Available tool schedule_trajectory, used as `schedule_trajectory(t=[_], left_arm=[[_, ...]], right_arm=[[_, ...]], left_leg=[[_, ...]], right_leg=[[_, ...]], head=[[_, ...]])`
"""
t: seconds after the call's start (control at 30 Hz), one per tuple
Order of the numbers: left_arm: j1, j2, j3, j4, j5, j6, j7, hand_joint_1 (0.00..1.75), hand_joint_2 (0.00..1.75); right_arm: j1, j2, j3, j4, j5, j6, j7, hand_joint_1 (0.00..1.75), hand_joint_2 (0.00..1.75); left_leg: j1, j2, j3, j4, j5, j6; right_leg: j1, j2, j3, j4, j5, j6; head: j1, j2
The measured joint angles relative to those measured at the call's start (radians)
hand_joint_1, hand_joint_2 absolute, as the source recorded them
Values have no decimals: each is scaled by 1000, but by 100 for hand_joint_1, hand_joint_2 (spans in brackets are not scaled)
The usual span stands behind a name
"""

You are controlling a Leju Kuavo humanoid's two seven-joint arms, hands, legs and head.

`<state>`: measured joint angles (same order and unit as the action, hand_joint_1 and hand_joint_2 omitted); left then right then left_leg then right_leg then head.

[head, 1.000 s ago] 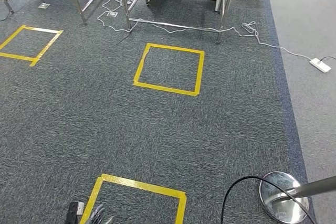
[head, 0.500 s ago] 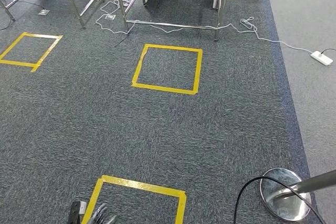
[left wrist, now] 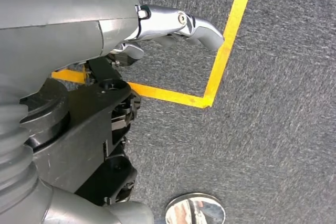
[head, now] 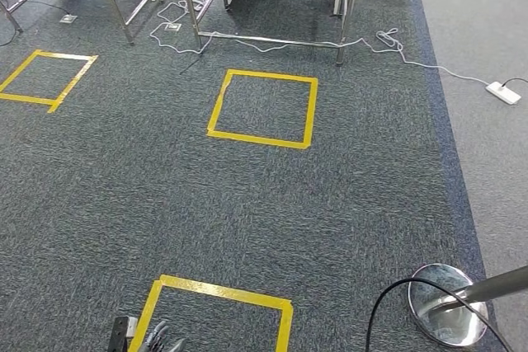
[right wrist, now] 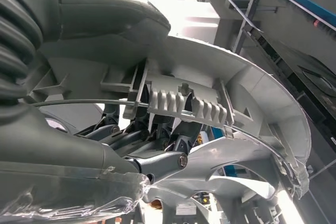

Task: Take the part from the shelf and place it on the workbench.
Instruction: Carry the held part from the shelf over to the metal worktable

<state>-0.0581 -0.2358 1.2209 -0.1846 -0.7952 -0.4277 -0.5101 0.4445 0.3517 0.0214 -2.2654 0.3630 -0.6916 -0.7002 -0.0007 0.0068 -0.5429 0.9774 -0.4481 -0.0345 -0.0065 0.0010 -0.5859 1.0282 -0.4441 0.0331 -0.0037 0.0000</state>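
In the right wrist view my right hand (right wrist: 158,153) grips the part (right wrist: 253,93), a large pale grey curved plastic piece with ribs and a toothed strip. The part arches over the dark fingers (right wrist: 118,129) and hides much of them. My left hand (head: 158,339) hangs low at the bottom edge of the head view, fingers apart and holding nothing. In the left wrist view, the left hand (left wrist: 174,24) hangs above grey carpet with its thumb stretched out. Metal table legs (head: 190,6) stand far ahead on the carpet.
Yellow tape squares mark the carpet: one ahead (head: 265,109), one far left (head: 46,80), one at my feet (head: 218,298). White cables (head: 398,47) and a power strip (head: 504,92) trail to the right. A chrome round base (head: 447,315) with a pole and black cable sits bottom right.
The whole floor picture shifted slightly between one second ago and half a second ago, so the camera moved; since then it is steady. The left hand stays low.
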Motion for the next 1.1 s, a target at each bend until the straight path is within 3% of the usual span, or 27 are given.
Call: schedule_trajectory(t=[0.2,0.5,0.7,0.8,0.87,0.93,0.97,1.0,1.03,1.1], left_arm=[[0,-1,0,0,-10,6,-4,0,175],[5,0,-14,0,-53,-85,-47,0,175],[6,6,-16,5,-39,-181,-55,0,175],[7,7,-18,6,-40,-187,-56,0,175],[7,6,-19,6,-41,-187,-57,0,175],[9,7,-20,6,-41,-187,-57,0,175],[10,7,-20,6,-41,-185,-57,0,175],[11,7,-20,6,-42,-183,-57,0,175],[11,6,-20,6,-42,-181,-57,0,175],[12,6,-20,6,-42,-177,-57,0,175]], right_arm=[[2,0,0,0,2,0,0,175,175],[3,0,0,0,6,0,0,175,175],[2,0,4,0,10,0,0,175,175],[2,0,8,0,11,0,0,175,175],[2,0,8,-1,11,0,0,175,175],[2,0,8,-1,12,0,0,175,175],[3,0,8,0,14,0,0,175,175],[3,0,8,0,15,0,0,175,175],[3,0,8,0,17,0,0,175,175],[3,0,8,0,20,0,0,175,175]], left_leg=[[0,0,0,0,0,0],[0,0,-1,0,0,0],[-6,0,-5,7,-5,13],[-4,2,3,-12,6,26],[2,5,12,-31,17,34],[4,7,14,-34,17,37],[4,8,14,-34,17,37],[5,9,14,-33,16,36],[6,9,16,-32,15,33],[12,9,19,-25,8,20]], right_leg=[[-1,0,0,0,0,0],[-1,0,0,0,0,0],[-7,1,1,-4,4,9],[-9,1,2,-10,5,20],[-7,1,-22,42,-30,26],[-8,1,-80,169,-95,32],[-10,1,-107,226,-117,35],[-12,1,-121,255,-121,39],[-14,1,-114,242,-105,42],[-20,-4,-48,117,-40,50]], head=[[0,0],[0,0],[0,0],[0,0],[3,0],[6,0],[8,0],[9,0],[10,0],[12,0]])
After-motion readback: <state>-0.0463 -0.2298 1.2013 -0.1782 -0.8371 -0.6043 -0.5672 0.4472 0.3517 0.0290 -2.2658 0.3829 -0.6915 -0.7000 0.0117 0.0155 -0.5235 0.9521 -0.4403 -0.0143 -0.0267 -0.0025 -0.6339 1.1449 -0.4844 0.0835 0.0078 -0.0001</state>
